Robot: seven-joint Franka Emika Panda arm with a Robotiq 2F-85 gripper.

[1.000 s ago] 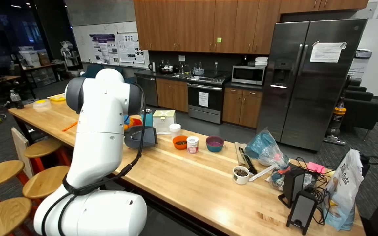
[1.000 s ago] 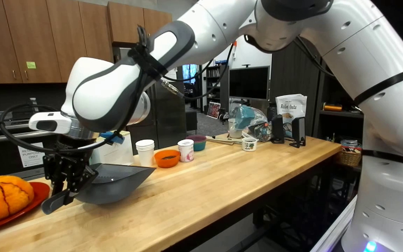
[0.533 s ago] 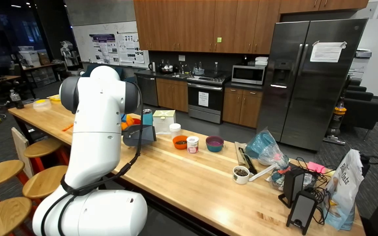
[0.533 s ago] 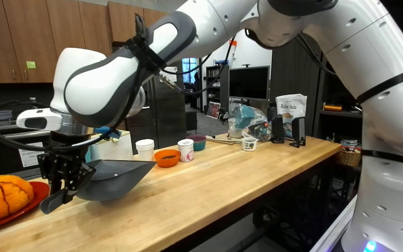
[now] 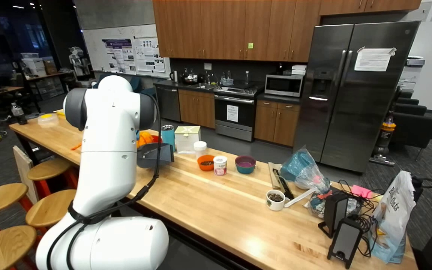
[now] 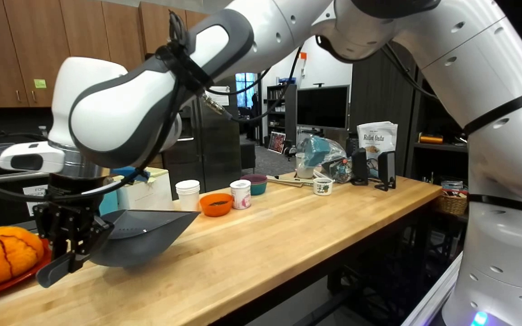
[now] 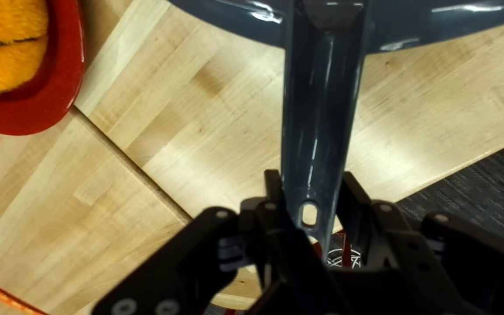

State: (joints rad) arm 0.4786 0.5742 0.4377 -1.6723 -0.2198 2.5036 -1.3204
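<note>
Beyond a long pale wooden table (image 5: pixel 216 210), brown cabinets (image 5: pixel 231 32) at twelve o'clock in an exterior view and a dark fridge (image 5: pixel 373 112) between two and three. At the six o'clock edge of the wrist view, the black gripper (image 7: pixel 312 186), jaws drawn in to a narrow gap and clasping both flanks of the handle (image 7: pixel 322 118) of a dark grey dustpan (image 6: pixel 136 242). Oval hole near the handle's end, between the jaws; broad pan toward one o'clock in that view. Position of the dustpan in both exterior views: near eight o'clock, partly hidden behind the white arm (image 5: pixel 107 172) in an exterior view. Cannot tell whether touching the table or just above it.

At ten o'clock in the wrist view, apart from the dustpan, a red plate (image 7: pixel 66 72) bearing an orange plush toy (image 7: pixel 7 52) with dark lines. From the dustpan toward two o'clock in an exterior view, a loose row: white container (image 6: pixel 188 199), orange bowl (image 6: pixel 215 211) holding dark bits (image 6: pixel 219 203), white-and-pink canister (image 6: pixel 242 194), teal-and-purple bowl (image 6: pixel 258 186). Near twelve o'clock from the dustpan, a pale box (image 6: pixel 152 192). Farther along the table, near four o'clock in an exterior view, a white cup (image 6: pixel 323 187); around three o'clock, two black speakers (image 6: pixel 386 171), an oats bag (image 6: pixel 381 138) and a clear plastic bag (image 6: pixel 332 153) with something teal inside.
</note>
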